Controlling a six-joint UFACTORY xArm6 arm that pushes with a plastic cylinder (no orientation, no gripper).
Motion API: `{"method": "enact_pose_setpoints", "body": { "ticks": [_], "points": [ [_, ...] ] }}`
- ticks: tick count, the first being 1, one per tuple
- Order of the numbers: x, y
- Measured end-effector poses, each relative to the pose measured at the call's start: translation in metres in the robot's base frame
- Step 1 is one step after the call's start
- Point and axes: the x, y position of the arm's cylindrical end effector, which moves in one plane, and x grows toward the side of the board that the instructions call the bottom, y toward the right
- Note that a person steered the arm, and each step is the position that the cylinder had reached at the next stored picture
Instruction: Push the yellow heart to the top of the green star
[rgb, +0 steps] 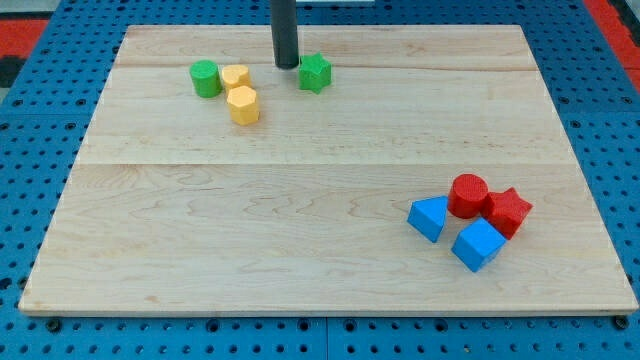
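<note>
The yellow heart (235, 77) lies near the view's top left, touching the green cylinder (205, 78) on its left and the yellow hexagon (243, 104) just below it. The green star (315, 72) sits to the right of them near the board's top edge. My tip (287, 66) stands on the board between the yellow heart and the green star, close to the star's left side and a little apart from the heart.
A cluster at the view's lower right holds a red cylinder (468, 195), a red star (508, 211), a blue triangle (429, 218) and a blue cube (477, 244). The wooden board (300, 250) rests on a blue pegboard.
</note>
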Motion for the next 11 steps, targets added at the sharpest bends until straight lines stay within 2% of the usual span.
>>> {"method": "enact_pose_setpoints", "body": {
  "ticks": [1, 2, 3, 4, 5, 6, 7, 8, 9, 10, 11],
  "points": [
    [-0.011, 0.03],
    [0.081, 0.045],
    [0.137, 0.05],
    [0.09, 0.076],
    [0.024, 0.039],
    [0.007, -0.062],
    [0.008, -0.139],
    [0.035, -0.131],
    [0.066, -0.023],
    [0.091, -0.002],
    [0.055, -0.005]
  ]
}}
